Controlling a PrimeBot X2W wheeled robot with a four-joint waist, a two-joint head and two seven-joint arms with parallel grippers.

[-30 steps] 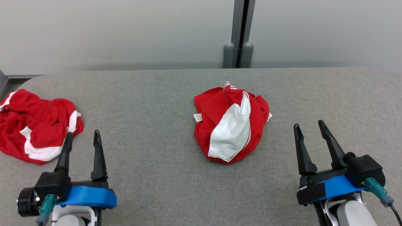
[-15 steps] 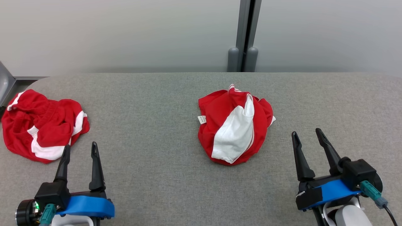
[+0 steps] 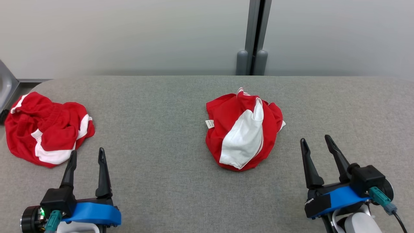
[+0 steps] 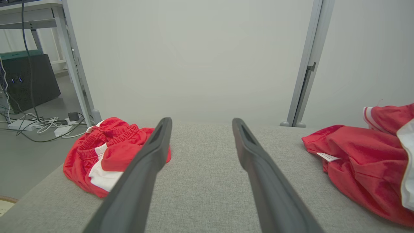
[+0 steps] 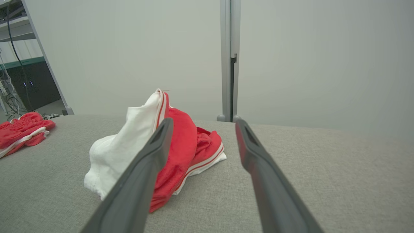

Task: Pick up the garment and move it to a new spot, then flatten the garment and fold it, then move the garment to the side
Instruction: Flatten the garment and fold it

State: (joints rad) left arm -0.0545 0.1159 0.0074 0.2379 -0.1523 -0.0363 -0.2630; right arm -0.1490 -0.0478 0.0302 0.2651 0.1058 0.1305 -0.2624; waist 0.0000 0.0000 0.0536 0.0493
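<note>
Garment [image 3: 245, 129] on grey table [image 3: 161, 106], pale wall [image 3: 129, 32]

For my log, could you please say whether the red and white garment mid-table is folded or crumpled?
Crumpled: the red and white fabric garment lies in a bunched heap on the grey table, humped, not flat.

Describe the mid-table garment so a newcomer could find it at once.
On the grey table, look in front of the vertical grey post beyond the far edge: a crumpled red garment lies there. Unlike the other red garment at the table's left end, it shows one broad white panel and a small white tag on its left edge.
</note>
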